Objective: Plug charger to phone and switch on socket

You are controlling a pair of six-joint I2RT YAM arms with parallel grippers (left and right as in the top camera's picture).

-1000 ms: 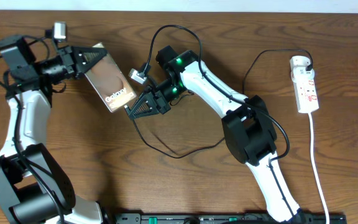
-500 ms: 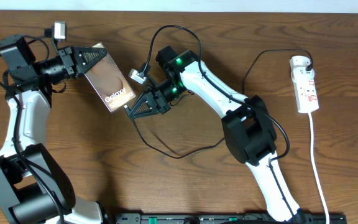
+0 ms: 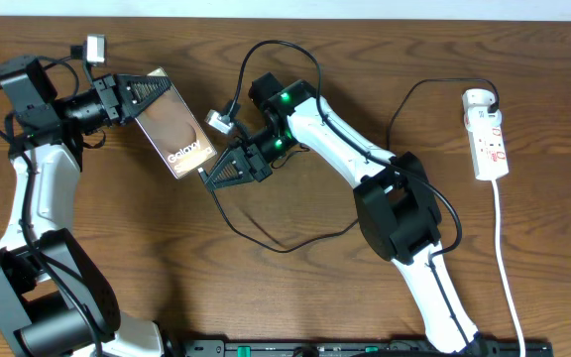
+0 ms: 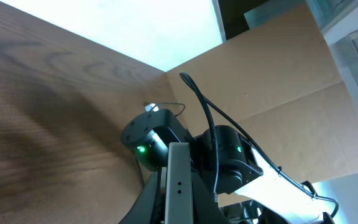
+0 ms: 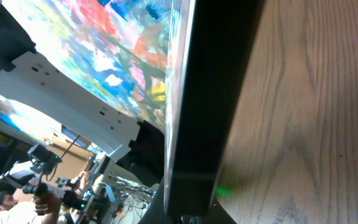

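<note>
The phone [image 3: 174, 124], bronze with white "Galaxy" lettering, is held tilted above the table at the left. My left gripper [image 3: 139, 94] is shut on its upper end; in the left wrist view its grey edge [image 4: 178, 180] stands between my left gripper's [image 4: 178, 208] jaws. My right gripper [image 3: 212, 178] is shut at the phone's lower corner, where the charger's black cable [image 3: 285, 248] begins. That cable loops across the table to a white plug [image 3: 478, 99] in the socket [image 3: 491, 139] at the far right. In the right wrist view the phone's dark edge [image 5: 210, 93] rises from my right gripper [image 5: 188, 214].
The socket's thick white cord [image 3: 509, 268] runs down the right side toward the front edge. The right arm reaches in over the front edge, right of centre. A black rail [image 3: 365, 347] lies along the front edge.
</note>
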